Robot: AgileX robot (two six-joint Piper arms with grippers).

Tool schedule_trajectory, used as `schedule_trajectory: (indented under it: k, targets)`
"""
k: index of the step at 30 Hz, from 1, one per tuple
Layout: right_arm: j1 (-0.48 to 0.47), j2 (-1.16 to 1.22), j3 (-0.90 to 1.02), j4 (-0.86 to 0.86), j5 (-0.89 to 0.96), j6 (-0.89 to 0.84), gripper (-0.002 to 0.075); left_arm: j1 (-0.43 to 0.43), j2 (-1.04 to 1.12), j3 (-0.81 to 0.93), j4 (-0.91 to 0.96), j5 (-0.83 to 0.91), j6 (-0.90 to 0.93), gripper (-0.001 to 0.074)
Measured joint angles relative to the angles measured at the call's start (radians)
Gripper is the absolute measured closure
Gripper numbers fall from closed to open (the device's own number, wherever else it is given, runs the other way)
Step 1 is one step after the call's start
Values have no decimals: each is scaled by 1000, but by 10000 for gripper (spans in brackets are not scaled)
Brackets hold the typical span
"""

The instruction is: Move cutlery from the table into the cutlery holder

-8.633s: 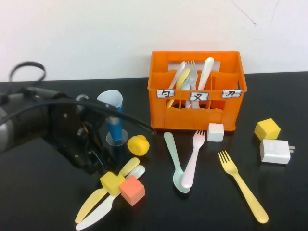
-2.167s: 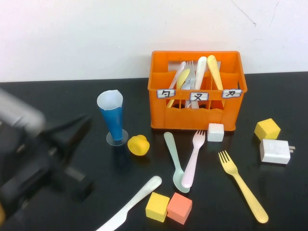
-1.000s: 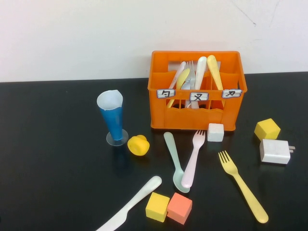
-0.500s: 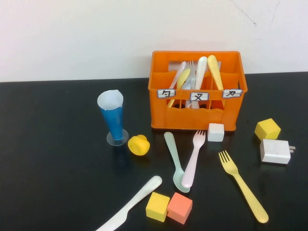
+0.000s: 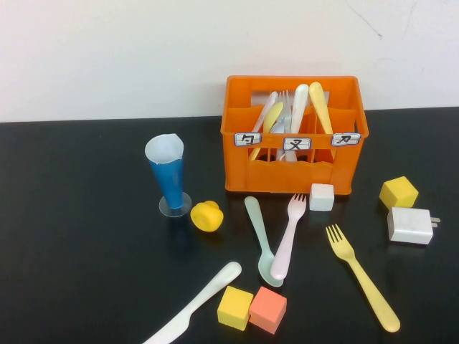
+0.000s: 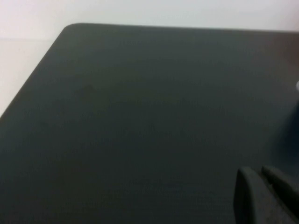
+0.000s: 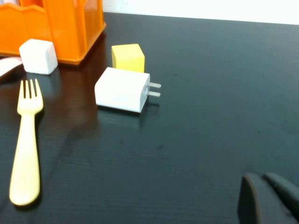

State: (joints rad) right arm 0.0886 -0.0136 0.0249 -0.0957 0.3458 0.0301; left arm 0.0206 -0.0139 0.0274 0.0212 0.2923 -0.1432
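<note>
1. Looking down from the high camera, I see neither arm; the orange plastic cutlery holder (image 5: 295,135) stands at 12 o'clock on the glossy black table (image 5: 79,244), with several pale utensils upright inside it.
2. Cutlery on the table: a mint plastic spoon (image 5: 261,241) and a pink plastic fork (image 5: 288,238) lie at 6 o'clock of the holder, their lower ends touching.
3. A yellow plastic fork (image 5: 362,277) lies at 5 o'clock of the holder; a white plastic knife (image 5: 195,304) lies at 7 o'clock.
4. My left gripper (image 6: 266,196) shows only dark finger ends (image 6: 247,193) over bare table; they sit close together.
5. My right gripper (image 7: 268,198) hovers near the white wall charger (image 7: 120,89) and a yellow cube (image 7: 128,57); its finger ends also look drawn together, holding nothing.
6. A blue cone-shaped cup (image 5: 169,176) stands at 9 o'clock of the holder.
</note>
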Motion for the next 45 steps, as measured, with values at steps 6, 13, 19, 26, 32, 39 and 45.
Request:
schedule_trajectory:
  k: [6, 13, 19, 26, 32, 39, 45]
  targets:
    - [0, 0, 0, 0, 0, 0, 729, 4, 0, -2, -10, 28, 30, 735]
    - [0, 0, 0, 0, 0, 0, 729, 4, 0, -3, -10, 33, 40, 735]
    - [0, 0, 0, 0, 2, 0, 729, 4, 0, -3, -12, 34, 44, 735]
    - [0, 0, 0, 0, 2, 0, 729, 4, 0, -3, -12, 36, 54, 735]
    - [0, 0, 0, 0, 2, 0, 729, 4, 0, -3, -12, 36, 54, 735]
    - [0, 0, 0, 0, 2, 0, 729, 4, 0, -3, -12, 38, 54, 736]
    - [0, 0, 0, 0, 2, 0, 729, 4, 0, -3, -12, 38, 54, 736]
